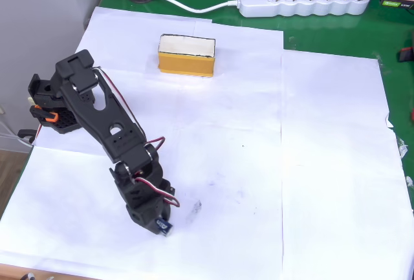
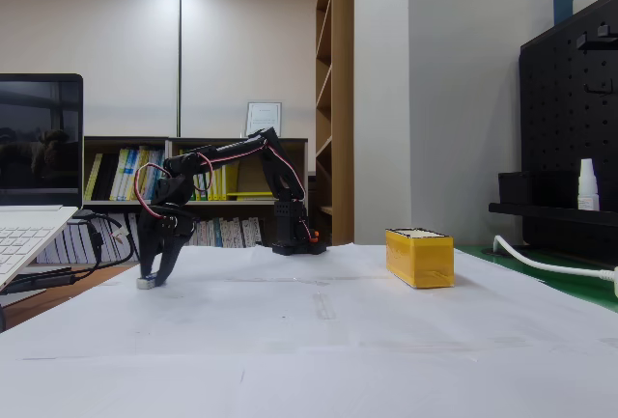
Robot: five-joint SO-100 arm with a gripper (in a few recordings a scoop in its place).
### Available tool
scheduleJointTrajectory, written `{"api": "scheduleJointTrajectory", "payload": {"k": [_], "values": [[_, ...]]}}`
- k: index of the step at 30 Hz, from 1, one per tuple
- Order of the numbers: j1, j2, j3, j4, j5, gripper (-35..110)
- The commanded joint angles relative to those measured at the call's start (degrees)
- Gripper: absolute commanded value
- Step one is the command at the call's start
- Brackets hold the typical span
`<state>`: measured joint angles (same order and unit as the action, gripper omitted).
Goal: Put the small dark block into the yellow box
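The yellow box (image 1: 186,64) (image 2: 419,259), orange-yellow sided with a cream top, stands on the white paper at the far middle of the overhead view. The black arm reaches from the left edge toward the near side. Its gripper (image 1: 164,226) (image 2: 152,280) points down at the paper, far from the box. The fingers converge on the small dark block (image 1: 166,227) (image 2: 147,283), whose pale end shows at the tips, right at paper level. Most of the block is hidden by the fingers.
White paper sheets (image 1: 323,163) cover the green table. A white power strip (image 1: 301,2) with its cable lies along the far edge. In the fixed view, an open laptop (image 2: 29,235) sits at the left. The arm's base (image 1: 48,102) stands at the paper's left edge.
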<state>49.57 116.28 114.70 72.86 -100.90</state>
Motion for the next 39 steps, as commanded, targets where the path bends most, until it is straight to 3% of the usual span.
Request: {"api": "scheduleJointTrajectory", "payload": {"k": [1,4,13,21,27,32,39], "values": [[-2.4,-13.3,12.0,10.8,3.8,0],[-5.4,-21.8,15.8,17.5,5.5,0],[-17.0,-44.0,13.9,25.0,7.6,0],[-43.1,-61.7,1.0,21.6,21.7,0],[-62.7,-61.3,0.5,22.7,33.6,0],[-73.7,-57.0,-2.8,17.1,41.5,0],[-80.2,-46.4,-3.3,12.6,39.5,0]]}}
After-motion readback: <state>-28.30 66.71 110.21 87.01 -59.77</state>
